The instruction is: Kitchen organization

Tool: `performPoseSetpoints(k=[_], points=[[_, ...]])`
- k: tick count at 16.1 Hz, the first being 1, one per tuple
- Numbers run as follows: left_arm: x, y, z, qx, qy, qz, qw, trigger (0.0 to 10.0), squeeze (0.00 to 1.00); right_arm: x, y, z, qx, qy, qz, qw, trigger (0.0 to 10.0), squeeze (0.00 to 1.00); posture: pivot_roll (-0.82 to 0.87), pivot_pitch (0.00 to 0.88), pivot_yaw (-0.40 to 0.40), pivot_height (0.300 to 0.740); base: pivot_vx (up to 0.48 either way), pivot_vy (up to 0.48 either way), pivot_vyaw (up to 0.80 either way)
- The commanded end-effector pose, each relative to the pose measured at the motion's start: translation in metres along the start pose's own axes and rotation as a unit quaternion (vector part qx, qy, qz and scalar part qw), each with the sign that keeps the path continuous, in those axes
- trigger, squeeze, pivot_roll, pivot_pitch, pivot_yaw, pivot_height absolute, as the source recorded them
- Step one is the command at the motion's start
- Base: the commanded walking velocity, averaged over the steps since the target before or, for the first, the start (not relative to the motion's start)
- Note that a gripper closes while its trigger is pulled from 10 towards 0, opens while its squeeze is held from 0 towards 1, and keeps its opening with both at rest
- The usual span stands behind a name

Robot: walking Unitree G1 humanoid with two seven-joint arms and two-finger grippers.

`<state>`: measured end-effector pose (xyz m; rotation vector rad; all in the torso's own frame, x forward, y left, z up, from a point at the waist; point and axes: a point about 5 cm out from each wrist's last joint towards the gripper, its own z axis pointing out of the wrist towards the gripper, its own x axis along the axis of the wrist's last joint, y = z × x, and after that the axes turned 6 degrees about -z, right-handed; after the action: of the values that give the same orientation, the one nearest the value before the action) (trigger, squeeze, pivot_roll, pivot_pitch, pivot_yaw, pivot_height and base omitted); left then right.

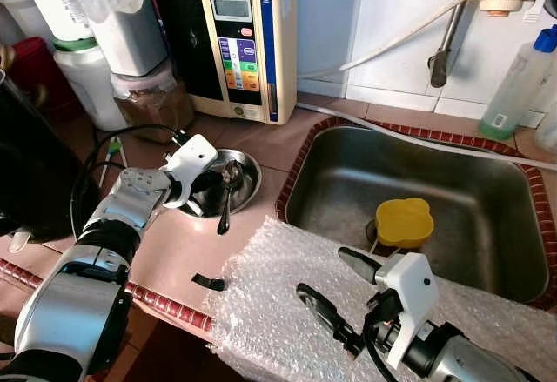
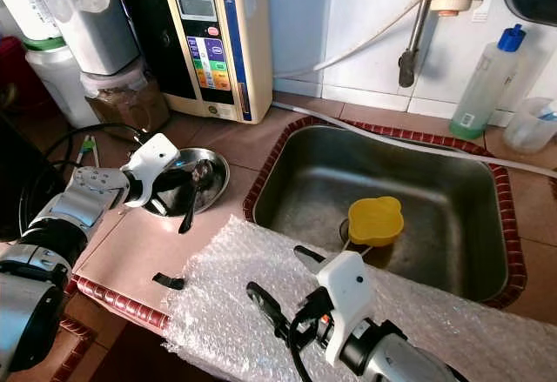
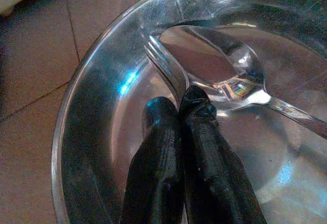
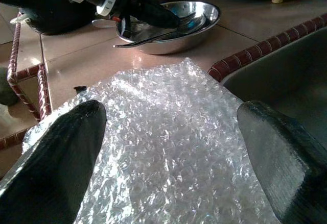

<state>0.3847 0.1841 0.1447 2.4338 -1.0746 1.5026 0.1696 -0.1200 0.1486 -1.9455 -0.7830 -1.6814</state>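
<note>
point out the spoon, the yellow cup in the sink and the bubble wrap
spoon (image 3: 219, 63), left wrist view, on its bowl
yellow cup (image 1: 404, 222), left eye view, middle of its top
bubble wrap (image 4: 168, 132), right wrist view, middle of the sheet

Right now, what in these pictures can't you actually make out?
- Whether the left tool pinches the fork: left wrist view, its fingers hide the contact.
- Water machine button labels: too small.
- Sink drain: the yellow cup covers it.
- Counter under the bubble wrap: hidden.
</note>
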Motion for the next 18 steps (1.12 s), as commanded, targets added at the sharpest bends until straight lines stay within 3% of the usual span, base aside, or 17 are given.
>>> performPoseSetpoints(k=[1, 3, 5, 8, 10, 13, 16, 17, 18], points=[[-0.008, 0.0, 0.0, 0.009, -0.02, 0.016, 1.0, 0.0, 0.0, 0.002, 0.002, 0.0, -0.002, 0.007, -0.002, 1.0, 10.0, 0.0, -0.08, 0.058, 0.097, 0.74, 0.0, 0.0, 0.0], [-0.008, -0.001, 0.0, 0.014, -0.02, 0.023, 0.999, 0.0, 0.0, 0.003, 0.002, 0.0, -0.002, 0.007, -0.003, 1.0, 10.0, 0.0, -0.08, 0.058, 0.097, 0.74, 0.0, 0.0, 0.0], [-0.001, -0.002, 0.001, 0.041, 0.008, 0.061, 0.997, 0.0, 0.0, 0.003, 0.004, 0.0, -0.01, 0.008, -0.007, 1.0, 10.0, 0.0, -0.08, 0.055, 0.095, 0.74, 0.0, 0.0, 0.0], [0.003, -0.001, 0.001, 0.054, 0.028, 0.065, 0.996, 0.0, 0.0, 0.004, 0.006, 0.0, -0.016, 0.011, -0.01, 1.0, 10.0, 0.0, -0.08, 0.053, 0.094, 0.74, 0.0, 0.0, 0.0], [0.016, -0.003, -0.002, 0.067, 0.087, 0.067, 0.992, 0.0, 0.0, 0.005, 0.014, 0.001, -0.032, 0.016, -0.018, 0.999, 10.0, 0.0, -0.08, 0.051, 0.094, 0.74, 0.0, 0.0, 0.0], [0.023, -0.007, -0.007, 0.085, 0.131, 0.063, 0.986, 0.0, 0.0, 0.007, 0.022, 0.004, -0.044, 0.019, -0.022, 0.999, 10.0, 0.0, -0.07, 0.051, 0.094, 0.74, 0.0, 0.0, 0.0], [0.033, -0.005, -0.011, 0.092, 0.208, 0.028, 0.973, 0.0, 0.0, 0.009, 0.023, 0.003, -0.061, 0.026, -0.028, 0.997, 10.0, 0.0, -0.07, 0.053, 0.09, 0.74, 0.0, 0.0, 0.0], [0.036, -0.002, -0.011, 0.077, 0.231, 0.008, 0.97, 0.0, 0.0, 0.009, 0.022, 0.003, -0.064, 0.028, -0.029, 0.997, 10.0, 0.0, -0.07, 0.053, 0.09, 0.74, 0.0, 0.0, 0.0], [0.049, 0.005, -0.012, 0.034, 0.281, -0.038, 0.958, 0.0, 0.0, 0.011, 0.022, 0.002, -0.068, 0.03, -0.032, 0.997, 10.0, 0.0, -0.07, 0.053, 0.084, 0.74, 0.0, 0.0, 0.0]])
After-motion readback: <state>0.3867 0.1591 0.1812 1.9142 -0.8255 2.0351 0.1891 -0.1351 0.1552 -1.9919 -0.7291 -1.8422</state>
